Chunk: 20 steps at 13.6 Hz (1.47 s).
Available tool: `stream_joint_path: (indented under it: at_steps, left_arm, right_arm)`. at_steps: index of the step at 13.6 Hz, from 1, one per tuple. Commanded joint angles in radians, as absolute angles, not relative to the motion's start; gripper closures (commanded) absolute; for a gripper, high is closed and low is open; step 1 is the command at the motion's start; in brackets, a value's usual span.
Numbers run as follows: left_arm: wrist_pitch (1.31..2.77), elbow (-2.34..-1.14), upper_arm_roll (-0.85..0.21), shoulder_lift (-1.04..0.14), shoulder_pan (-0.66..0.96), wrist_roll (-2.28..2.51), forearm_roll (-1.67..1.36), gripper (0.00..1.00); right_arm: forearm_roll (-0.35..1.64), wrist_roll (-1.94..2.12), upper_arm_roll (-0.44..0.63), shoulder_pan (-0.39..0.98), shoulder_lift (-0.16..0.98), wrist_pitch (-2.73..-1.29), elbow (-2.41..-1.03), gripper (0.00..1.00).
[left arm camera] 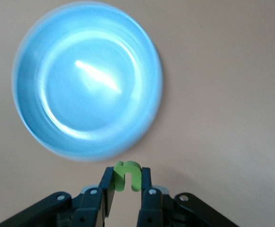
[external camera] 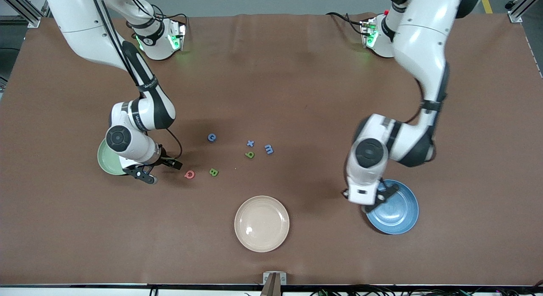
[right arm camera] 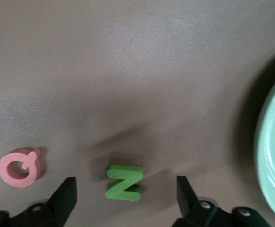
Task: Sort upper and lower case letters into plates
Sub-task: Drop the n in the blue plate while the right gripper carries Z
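Left claw (left arm camera: pixel 126 191) around green n (left arm camera: pixel 127 176)

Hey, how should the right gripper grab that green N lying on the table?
Straight down from above, probably: the green N lies flat between the open right gripper fingers. Close on its two outer edges, since it looks too thin to take from the side.

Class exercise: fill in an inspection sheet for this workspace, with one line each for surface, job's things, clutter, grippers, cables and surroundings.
Surface: brown table, bare between items.
Job's things: green plate and blue plate hold nothing seen; C, x, m, p, Q, B, N lie on the table.
Clutter: cream plate.
Grippers: left gripper shut on n beside the blue plate; right gripper open around N.
Cables: along both arms.
Surroundings: metal frame.
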<state>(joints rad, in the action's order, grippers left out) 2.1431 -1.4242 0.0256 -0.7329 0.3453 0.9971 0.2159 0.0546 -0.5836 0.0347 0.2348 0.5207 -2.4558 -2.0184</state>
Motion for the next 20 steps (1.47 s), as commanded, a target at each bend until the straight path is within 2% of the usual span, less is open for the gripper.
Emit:
stream_joint_path:
  at_steps: [1, 2, 3, 4, 5, 7, 9, 11, 13, 15, 17, 20]
  left_arm:
    - [2.141, -1.457, 0.011, -0.735, 0.257, 0.835, 0.226, 1.00]
    - [2.141, -1.459, 0.009, -0.742, 0.215, 0.765, 0.221, 0.99]
    - [2.144, -1.459, 0.008, -0.752, 0.194, 0.743, 0.218, 0.78]
    - [2.146, -1.459, 0.008, -0.765, 0.192, 0.744, 0.203, 0.20]
    - [2.149, -1.457, 0.008, -0.767, 0.193, 0.749, 0.186, 0.00]
    - [2.149, -1.457, 0.003, -0.759, 0.209, 0.756, 0.151, 0.00]
    - [2.149, -1.457, -0.040, -0.756, 0.232, 0.829, 0.118, 0.00]
    - [2.151, -1.456, -0.089, -0.756, 0.306, 0.963, 0.127, 0.00]
    - [2.184, -1.456, -0.090, -0.758, 0.404, 1.055, 0.123, 0.00]
    - [2.244, -1.459, -0.089, -0.773, 0.504, 1.138, 0.120, 0.02]
    - [2.299, -1.457, -0.091, -0.790, 0.566, 1.207, 0.123, 0.04]
    - [2.309, -1.448, -0.089, -0.830, 0.646, 1.265, 0.115, 0.14]
  right_arm:
    - [0.071, -0.597, 0.038, 0.241, 0.545, -2.494, -2.029, 0.18]
    - [0.072, -0.597, 0.038, 0.241, 0.543, -2.490, -2.031, 0.26]
    - [0.072, -0.597, 0.037, 0.241, 0.543, -2.484, -2.031, 0.38]
    - [0.072, -0.597, 0.037, 0.241, 0.543, -2.484, -2.031, 0.49]
    - [0.072, -0.597, 0.037, 0.239, 0.543, -2.484, -2.031, 0.58]
    - [0.071, -0.597, 0.037, 0.241, 0.543, -2.482, -2.033, 0.75]
    - [0.071, -0.595, 0.037, 0.241, 0.543, -2.480, -2.034, 0.82]
    - [0.071, -0.580, 0.037, 0.239, 0.529, -2.461, -2.028, 0.84]
    - [0.069, -0.514, 0.044, 0.219, 0.464, -2.332, -1.994, 0.84]
    - [0.063, -0.372, 0.046, 0.142, 0.404, -2.197, -1.956, 0.84]
    - [0.057, -0.202, 0.046, 0.060, 0.376, -2.186, -1.959, 0.84]
    - [0.057, 0.018, 0.046, -0.058, 0.387, -2.213, -1.974, 0.84]
